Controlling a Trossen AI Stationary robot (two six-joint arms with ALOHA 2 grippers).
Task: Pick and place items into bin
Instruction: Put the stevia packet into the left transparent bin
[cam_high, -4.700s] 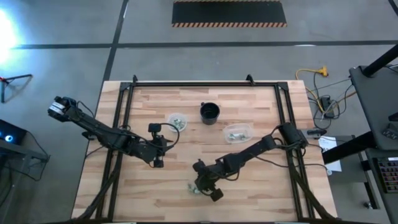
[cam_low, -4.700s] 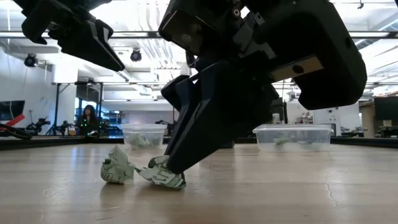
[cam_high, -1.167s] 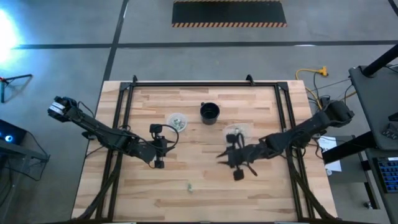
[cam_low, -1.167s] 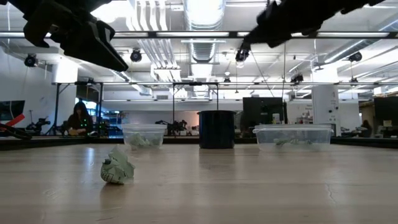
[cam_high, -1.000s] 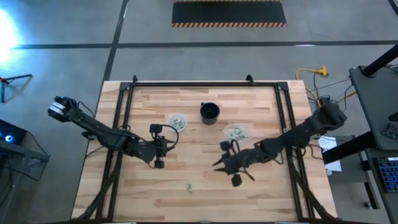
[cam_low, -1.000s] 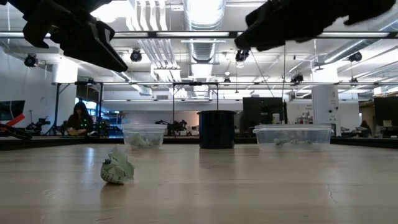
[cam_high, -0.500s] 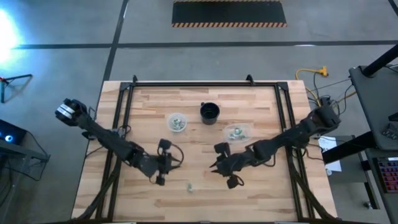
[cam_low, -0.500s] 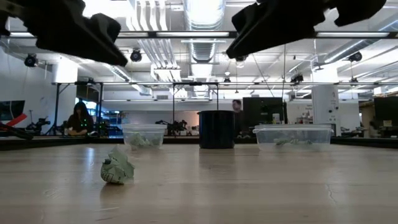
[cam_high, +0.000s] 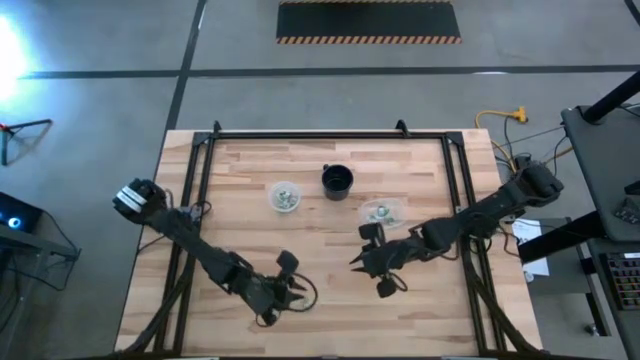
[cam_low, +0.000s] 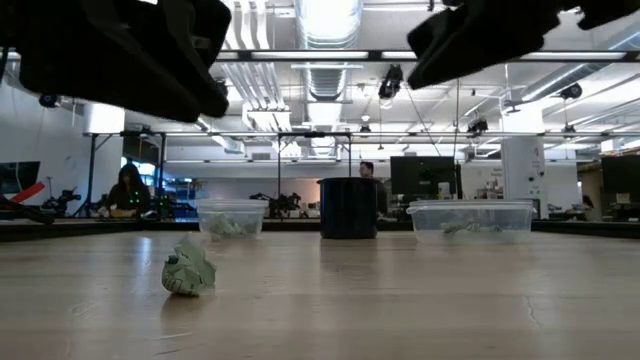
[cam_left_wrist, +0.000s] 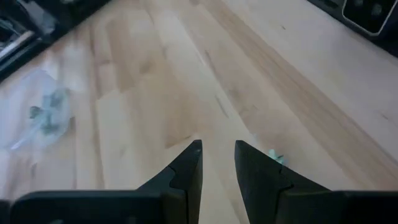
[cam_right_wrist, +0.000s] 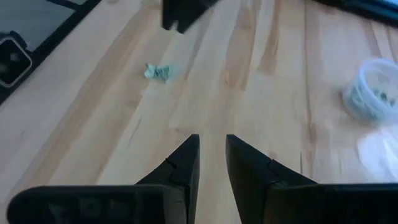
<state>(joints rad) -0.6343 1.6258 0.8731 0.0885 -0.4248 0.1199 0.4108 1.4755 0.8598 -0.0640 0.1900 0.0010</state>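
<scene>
We look down on the wooden table (cam_high: 250, 170) with both arms reaching over its near half. The left arm (cam_high: 195, 252) stretches from the table's left edge toward the front centre, and the left gripper (cam_high: 295, 293) hangs above the boards close to the front edge. In the left wrist view its fingers (cam_left_wrist: 189, 163) stand a narrow gap apart with nothing between them. The right arm (cam_high: 470, 222) comes in from the right edge, and the right gripper (cam_high: 367, 262) hovers over the middle of the table, in front of the right-hand container. Its fingers (cam_right_wrist: 185, 160) also show only a slim gap, and we see nothing held in them.

At the back centre stands a black cup (cam_high: 337, 181), upright. To its left sits a clear plastic tub (cam_high: 285, 196) holding pale green bits; to its right, slightly nearer the front, a second clear tub (cam_high: 381, 212) holds more of the same.

One crumpled pale green wrapper piece (cam_low: 189, 270) lies loose on the bare wood near the table's front edge. In the left wrist view it shows just beside the left gripper's fingers, not touching them. In the right wrist view the same piece lies well ahead of the right gripper, apart from both tubs.
</scene>
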